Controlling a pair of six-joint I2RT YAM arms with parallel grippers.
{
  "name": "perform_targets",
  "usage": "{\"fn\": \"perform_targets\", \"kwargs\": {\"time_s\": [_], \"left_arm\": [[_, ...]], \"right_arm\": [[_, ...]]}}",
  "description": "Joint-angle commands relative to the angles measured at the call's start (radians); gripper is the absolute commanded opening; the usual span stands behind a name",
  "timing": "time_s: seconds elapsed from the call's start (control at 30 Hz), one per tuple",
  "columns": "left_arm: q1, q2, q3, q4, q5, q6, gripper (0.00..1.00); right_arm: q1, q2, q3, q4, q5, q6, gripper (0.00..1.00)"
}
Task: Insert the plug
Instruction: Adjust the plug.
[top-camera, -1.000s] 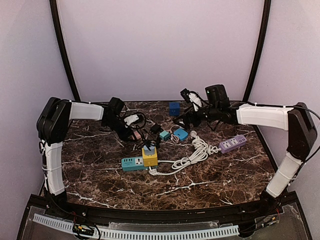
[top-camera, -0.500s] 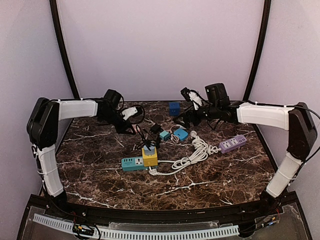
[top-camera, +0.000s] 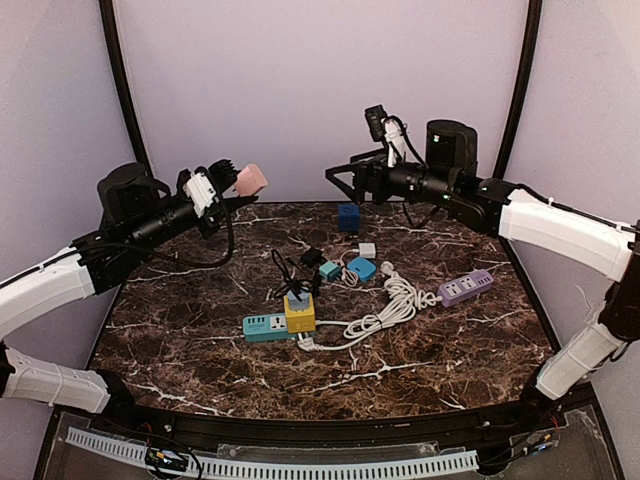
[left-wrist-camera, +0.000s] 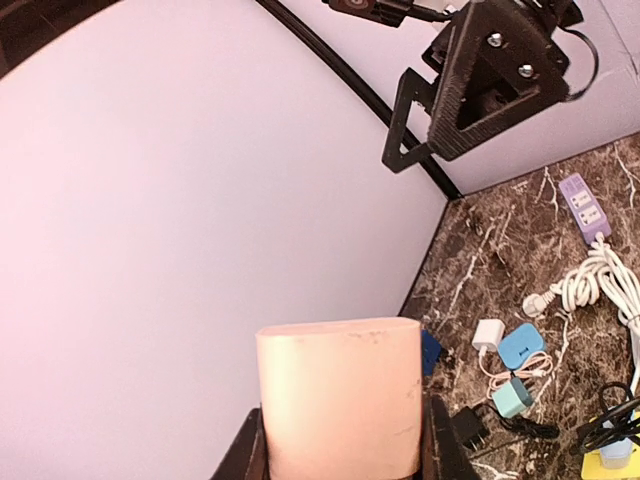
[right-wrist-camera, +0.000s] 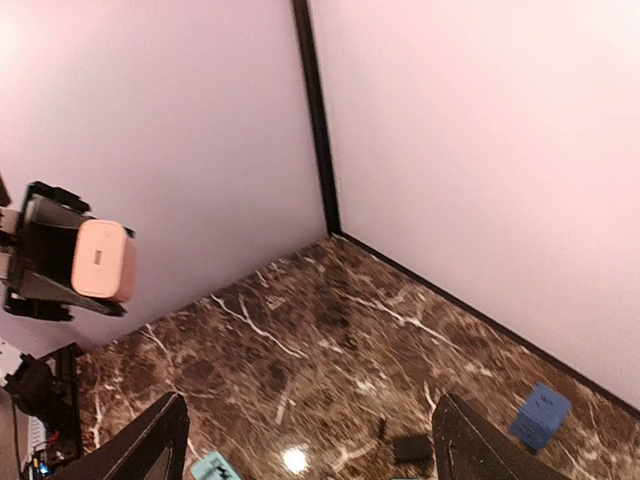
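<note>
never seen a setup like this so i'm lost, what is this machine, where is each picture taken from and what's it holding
These are two robot arms bolted at the near edge of a dark marble table. The wide picture comes from a fixed camera above and behind them; the other two come from a camera on each wrist, looking past its own fingers. The left end effector, the two-finger grasping part, is raised and shut on a pink charger block. The right end effector is raised too, open and empty. On the table lie a teal power strip with a yellow adapter at one end, a purple power strip, a coiled white cable, a blue cube and small chargers.
</note>
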Motion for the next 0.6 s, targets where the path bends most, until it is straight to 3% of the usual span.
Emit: {"fn": "perform_targets", "kwargs": {"time_s": [0.0, 0.13, 0.3, 0.57], "left_arm": [[-0.029, -0.107, -0.077, 0.108, -0.036, 0.041, 0.01], [-0.038, -0.198, -0.099, 0.056, 0.024, 0.028, 0.01], [-0.039, -0.265, -0.124, 0.025, 0.020, 0.019, 0.01], [-0.039, -0.317, -0.176, 0.014, 0.054, 0.003, 0.01]], "right_arm": [[0.144, 0.074, 0.094, 0.128, 0.019, 0.035, 0.82], [0.222, 0.163, 0.160, 0.199, -0.039, 0.085, 0.78], [0.329, 0.249, 0.263, 0.166, 0.042, 0.006, 0.79], [0.366, 0.335, 0.339, 0.179, 0.062, 0.025, 0.67]]}}
